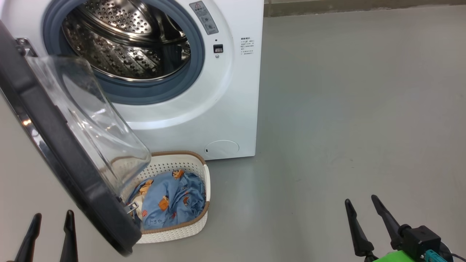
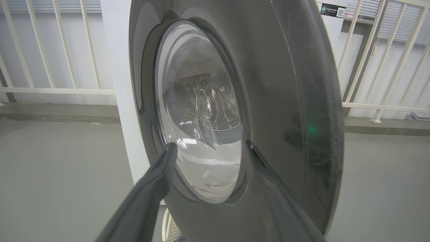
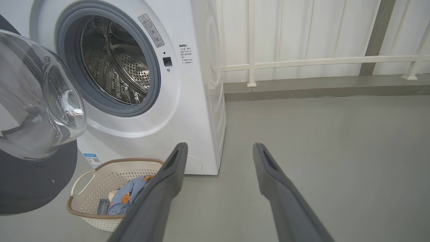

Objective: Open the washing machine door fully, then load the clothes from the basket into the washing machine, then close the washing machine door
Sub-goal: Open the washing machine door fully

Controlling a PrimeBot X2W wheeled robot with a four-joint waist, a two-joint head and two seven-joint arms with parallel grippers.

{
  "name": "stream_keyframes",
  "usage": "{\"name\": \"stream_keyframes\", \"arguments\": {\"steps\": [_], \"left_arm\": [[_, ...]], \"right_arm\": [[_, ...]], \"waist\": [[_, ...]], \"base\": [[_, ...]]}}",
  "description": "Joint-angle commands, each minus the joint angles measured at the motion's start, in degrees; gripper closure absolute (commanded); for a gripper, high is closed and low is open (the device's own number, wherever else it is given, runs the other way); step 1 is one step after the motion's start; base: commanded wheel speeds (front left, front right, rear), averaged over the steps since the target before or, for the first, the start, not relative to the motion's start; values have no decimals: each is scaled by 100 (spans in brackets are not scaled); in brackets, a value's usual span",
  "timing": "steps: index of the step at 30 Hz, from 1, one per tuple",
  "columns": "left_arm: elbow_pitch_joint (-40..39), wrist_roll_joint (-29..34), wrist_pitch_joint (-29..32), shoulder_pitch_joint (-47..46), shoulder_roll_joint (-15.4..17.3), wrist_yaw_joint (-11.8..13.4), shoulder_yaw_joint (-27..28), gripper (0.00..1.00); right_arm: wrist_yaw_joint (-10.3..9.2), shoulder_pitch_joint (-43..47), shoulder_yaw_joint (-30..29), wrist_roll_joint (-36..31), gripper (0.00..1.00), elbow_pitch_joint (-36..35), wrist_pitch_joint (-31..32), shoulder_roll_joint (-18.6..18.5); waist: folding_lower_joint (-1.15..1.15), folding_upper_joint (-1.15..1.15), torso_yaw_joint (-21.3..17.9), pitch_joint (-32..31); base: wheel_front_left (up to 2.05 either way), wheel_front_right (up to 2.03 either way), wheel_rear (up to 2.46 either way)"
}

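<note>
A: Where do the clothes lie from the robot's grippers?

B: They sit in the basket on the floor, just in front of the washing machine and below its open mouth. From the right gripper that is forward and off to the left, well apart, with bare floor between. From the left gripper it is forward and to the right.

A: So the left one is nearer?

B: It looks nearer in the head view, but the door stands between them. The door juts out from its hinge on the robot's left and slants toward the robot. Its glass bowl hangs over the left part of the basket. The left wrist view looks straight at the door's dark outer face, so that gripper is on the wrong side of it.

A: And the state of the two grippers?

B: Both stand wide open and hold nothing.

A: Which arm should go, then?

B: Probably the right. It is on the same side of the door as the basket and the drum. It could come in from the right and down onto the clothes without meeting the door. The door may also need pushing wider, and that push would have to land on its inner side.

A: Which way does the basket run lengthwise?

B: Hard to say, because the door hides its left part.
</note>
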Motion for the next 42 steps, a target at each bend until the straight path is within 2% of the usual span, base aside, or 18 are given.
{"name": "stream_keyframes", "arguments": {"steps": [1, 41, 42], "left_arm": [[-102, 65, -46, -136, 118, -17, 194, 0], [184, 165, -46, -137, 252, -17, -45, 0], [199, 151, -46, -137, 255, -17, -50, 35]], "right_arm": [[17, -42, 72, -88, 0, -163, -69, -18], [17, -102, 29, -32, 0, -22, -69, -18], [17, -102, 27, -32, 0, -20, -69, -18]], "waist": [[0, 0, 8, 1], [0, 0, 34, -31], [0, 0, 33, -27]], "base": [[0, 0, 0], [0, 0, 0], [0, 0, 0]]}}
